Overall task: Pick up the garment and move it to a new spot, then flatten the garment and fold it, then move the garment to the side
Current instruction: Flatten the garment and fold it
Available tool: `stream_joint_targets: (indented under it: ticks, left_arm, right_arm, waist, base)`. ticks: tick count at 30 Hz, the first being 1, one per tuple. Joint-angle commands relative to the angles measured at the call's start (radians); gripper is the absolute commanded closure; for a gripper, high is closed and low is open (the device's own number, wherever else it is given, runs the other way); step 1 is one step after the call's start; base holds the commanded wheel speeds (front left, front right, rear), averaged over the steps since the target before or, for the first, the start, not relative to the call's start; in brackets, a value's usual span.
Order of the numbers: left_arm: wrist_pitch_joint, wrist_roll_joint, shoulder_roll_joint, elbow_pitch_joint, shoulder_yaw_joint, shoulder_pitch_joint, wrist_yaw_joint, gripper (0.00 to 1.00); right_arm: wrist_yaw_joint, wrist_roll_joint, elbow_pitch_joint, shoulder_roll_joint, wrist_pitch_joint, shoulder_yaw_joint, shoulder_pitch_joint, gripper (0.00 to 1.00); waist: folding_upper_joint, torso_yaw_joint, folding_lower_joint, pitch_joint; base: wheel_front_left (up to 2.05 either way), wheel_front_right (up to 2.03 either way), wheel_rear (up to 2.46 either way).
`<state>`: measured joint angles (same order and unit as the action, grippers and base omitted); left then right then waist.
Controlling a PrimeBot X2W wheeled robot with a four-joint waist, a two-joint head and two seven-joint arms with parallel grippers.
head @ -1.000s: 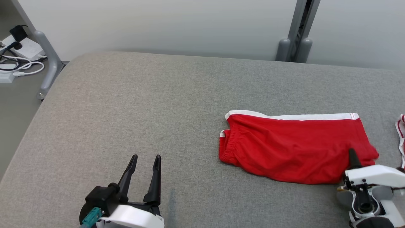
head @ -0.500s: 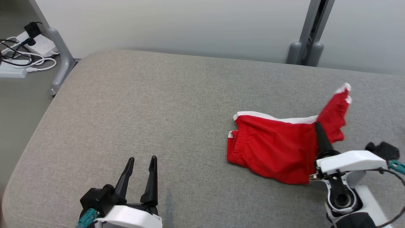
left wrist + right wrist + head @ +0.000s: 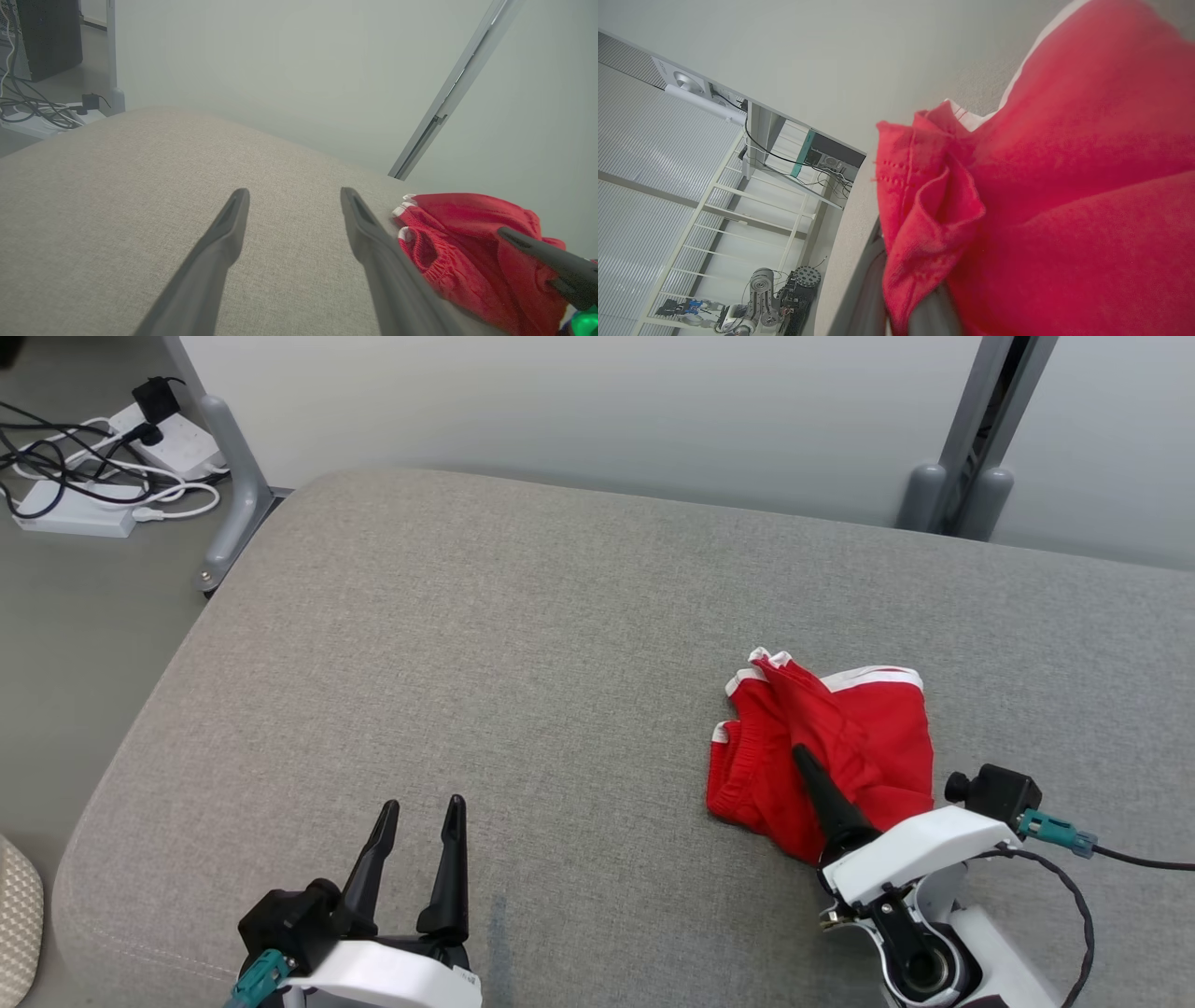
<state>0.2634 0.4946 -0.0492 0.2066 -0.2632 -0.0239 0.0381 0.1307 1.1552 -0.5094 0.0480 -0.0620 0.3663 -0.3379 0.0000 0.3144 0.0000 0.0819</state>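
Observation:
The garment [image 3: 840, 747] is a pair of red shorts with white trim, lying on the grey cushioned surface [image 3: 523, 653] at the right, its right end doubled over onto the left half. My right gripper [image 3: 801, 754] is shut on a fold of the garment [image 3: 934, 210], which drapes over its fingers in the right wrist view. My left gripper [image 3: 422, 812] stands open at the lower left, well apart from the cloth, with bare cushion between its fingers [image 3: 219, 242]. From the left wrist the garment [image 3: 467, 242] lies to the right, with the right arm's finger [image 3: 546, 261] on it.
Power strips and cables [image 3: 103, 476] lie on the floor at the far left beside a grey frame leg [image 3: 233, 495]. A grey post [image 3: 971, 467] stands behind the cushion. The cushion's left edge [image 3: 131, 728] drops to the floor. A pale woven object [image 3: 19, 915] sits at the lower left.
My right gripper has carried the garment's right end up and over to the left, doubling the shorts. The camera has shifted, so the scene sits further right. The left gripper stays put and open.

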Motion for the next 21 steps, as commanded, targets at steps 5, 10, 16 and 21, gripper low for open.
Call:
stream_joint_targets:
  ticks: [5,10,16,21]
  left_arm:
    - [0.002,0.008,-0.004,0.002,-0.001,0.0,0.003,0.0]
    - [0.002,0.015,-0.004,-0.005,-0.004,-0.005,0.004,0.0]
    - [0.002,0.02,-0.004,-0.01,-0.008,-0.011,0.004,0.0]
    - [0.002,0.023,-0.004,-0.003,-0.016,-0.019,0.004,0.0]
  right_arm:
    - [0.0,0.025,-0.03,0.006,-0.019,0.039,-0.019,1.0]
    - [0.0,0.008,-0.075,0.006,-0.034,0.063,-0.039,1.0]
    - [0.0,-0.029,-0.123,0.006,-0.04,0.088,-0.06,1.0]
    - [0.0,-0.064,-0.145,0.006,-0.045,0.121,-0.07,1.0]
  waist:
    - [0.0,0.016,0.0,0.006]
    - [0.0,0.023,0.0,0.013]
    - [0.0,0.027,0.0,0.022]
    - [0.0,0.031,0.0,0.033]
  base:
    - [0.0,0.0,0.0]
    - [0.0,0.0,0.0]
    - [0.0,0.0,0.0]
    - [0.0,0.0,0.0]
